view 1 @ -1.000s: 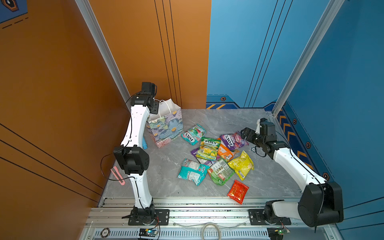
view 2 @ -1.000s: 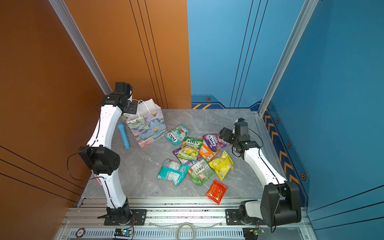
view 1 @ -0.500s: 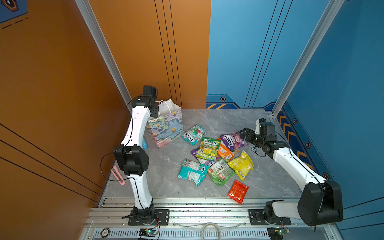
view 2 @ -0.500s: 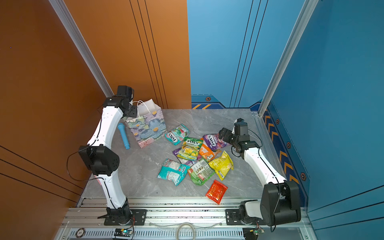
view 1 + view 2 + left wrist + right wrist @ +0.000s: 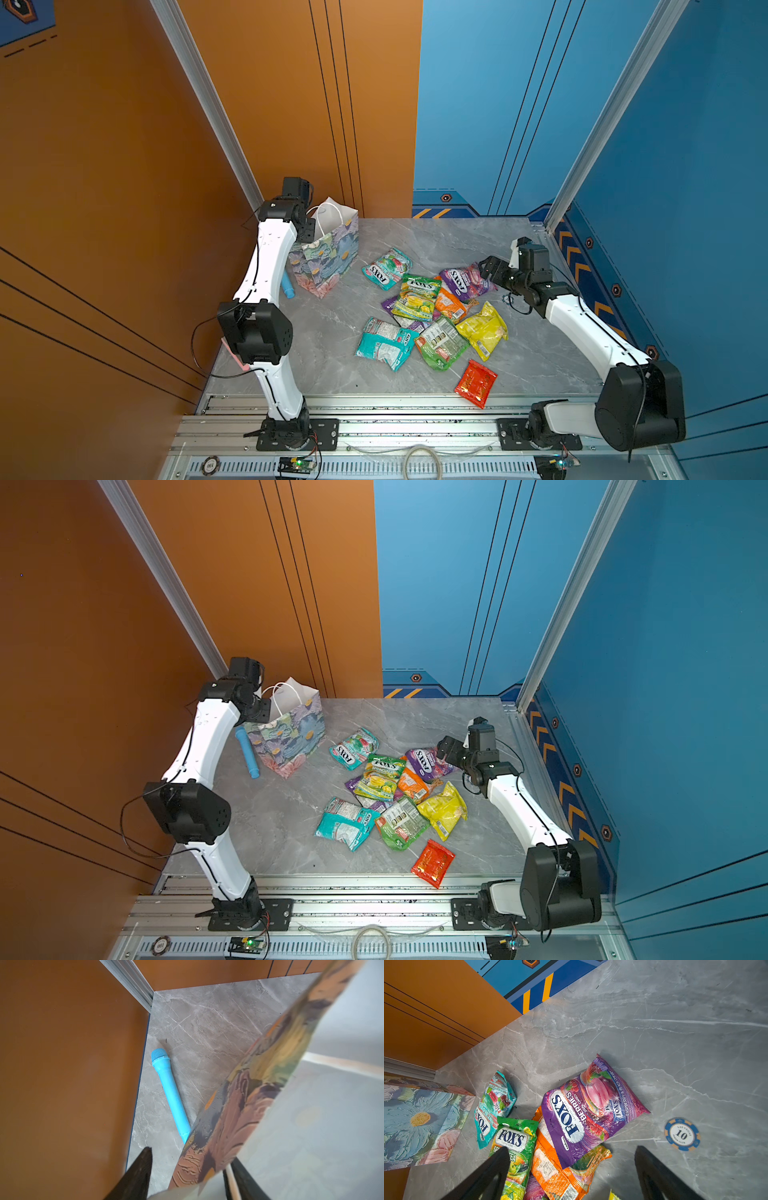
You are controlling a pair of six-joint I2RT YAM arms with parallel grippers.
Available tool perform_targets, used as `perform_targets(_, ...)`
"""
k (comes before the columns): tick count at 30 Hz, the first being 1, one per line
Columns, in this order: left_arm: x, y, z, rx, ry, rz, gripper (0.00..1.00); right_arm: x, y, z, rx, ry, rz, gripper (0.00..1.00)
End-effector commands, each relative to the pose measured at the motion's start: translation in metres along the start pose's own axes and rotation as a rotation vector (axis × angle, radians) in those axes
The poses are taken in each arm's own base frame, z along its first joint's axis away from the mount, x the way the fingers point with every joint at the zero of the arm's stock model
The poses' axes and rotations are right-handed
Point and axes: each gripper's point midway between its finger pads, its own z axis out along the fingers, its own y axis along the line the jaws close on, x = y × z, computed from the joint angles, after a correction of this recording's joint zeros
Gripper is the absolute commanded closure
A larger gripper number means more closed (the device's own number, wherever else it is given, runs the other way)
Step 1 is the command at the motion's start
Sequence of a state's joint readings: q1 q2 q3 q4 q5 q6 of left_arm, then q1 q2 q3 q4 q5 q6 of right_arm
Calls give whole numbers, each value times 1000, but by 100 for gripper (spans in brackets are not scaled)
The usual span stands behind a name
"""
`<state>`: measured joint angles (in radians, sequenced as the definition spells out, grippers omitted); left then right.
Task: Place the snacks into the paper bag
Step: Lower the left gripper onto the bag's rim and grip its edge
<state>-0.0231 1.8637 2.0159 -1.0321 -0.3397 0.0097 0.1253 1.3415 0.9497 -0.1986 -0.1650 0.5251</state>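
9 snacks are lying on the desk, from a red packet near its front edge to a purple packet toward the right edge, where the right gripper is hovering, jaws spread wide, gripping nothing. At the far left corner the paper bag is standing, the left gripper straddling its side wall, jaws apart, not pinching. All 9 are seemingly awaiting packing.

A floral paper bag stands upright, open, far left. Nine colourful snack packets lie loosely heaped to its right, outside it.
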Motion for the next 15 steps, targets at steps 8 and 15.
perform_targets(8, 40, -13, -25, 113, 103, -44, 48, 10, -3, 10, -9, 33, 15, 5)
perform_targets(15, 50, -16, -44, 233, 133, -98, 49, 11, -2, 15, -18, 43, 30, 5)
